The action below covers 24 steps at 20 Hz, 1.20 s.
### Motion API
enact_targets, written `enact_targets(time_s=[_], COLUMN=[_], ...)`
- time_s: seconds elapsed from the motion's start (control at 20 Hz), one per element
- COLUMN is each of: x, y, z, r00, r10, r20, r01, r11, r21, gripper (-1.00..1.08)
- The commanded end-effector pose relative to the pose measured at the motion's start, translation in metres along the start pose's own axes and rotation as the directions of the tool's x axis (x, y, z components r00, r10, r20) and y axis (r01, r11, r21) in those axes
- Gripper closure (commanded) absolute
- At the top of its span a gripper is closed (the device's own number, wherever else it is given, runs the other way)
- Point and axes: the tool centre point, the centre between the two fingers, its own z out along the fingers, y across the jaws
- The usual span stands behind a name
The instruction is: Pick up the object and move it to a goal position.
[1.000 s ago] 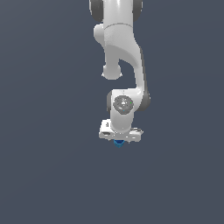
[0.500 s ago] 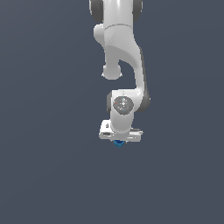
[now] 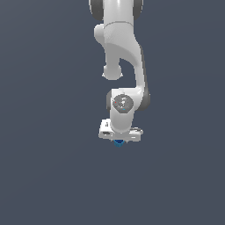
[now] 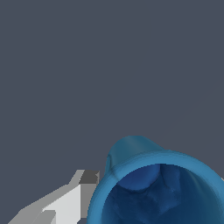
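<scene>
The object is a small blue cup-like piece (image 3: pixel 118 142) with a darker inside. In the exterior view it peeks out just below the white gripper (image 3: pixel 119 140), which hangs from the white arm at the middle of the picture. In the wrist view the blue cup (image 4: pixel 157 183) fills the lower part, its open mouth toward the camera, with one grey-white finger (image 4: pixel 65 203) right against its side. The gripper is shut on the cup. The other finger is hidden behind the cup.
Plain dark grey ground (image 3: pixel 44 176) surrounds the arm in both views. No other object, container or edge shows.
The arm's hand has shifted very slightly, with the blue cup still held under it. Otherwise nothing visibly differs.
</scene>
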Motion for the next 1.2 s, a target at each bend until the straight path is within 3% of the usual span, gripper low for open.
enact_targets(time_s=[0.0, 0.35, 1.15], x=[-0.001, -0.008, -0.029], y=[0.004, 0.022, 0.084], z=[-0.009, -0.052, -0.201], r00=[1.0, 1.0, 1.0], r10=[0.0, 0.0, 0.001], r20=[-0.002, -0.002, -0.002], r01=[0.0, 0.0, -0.001], r11=[1.0, 1.0, 1.0], r21=[0.0, 0.0, 0.001], gripper=[1.08, 1.08, 1.08])
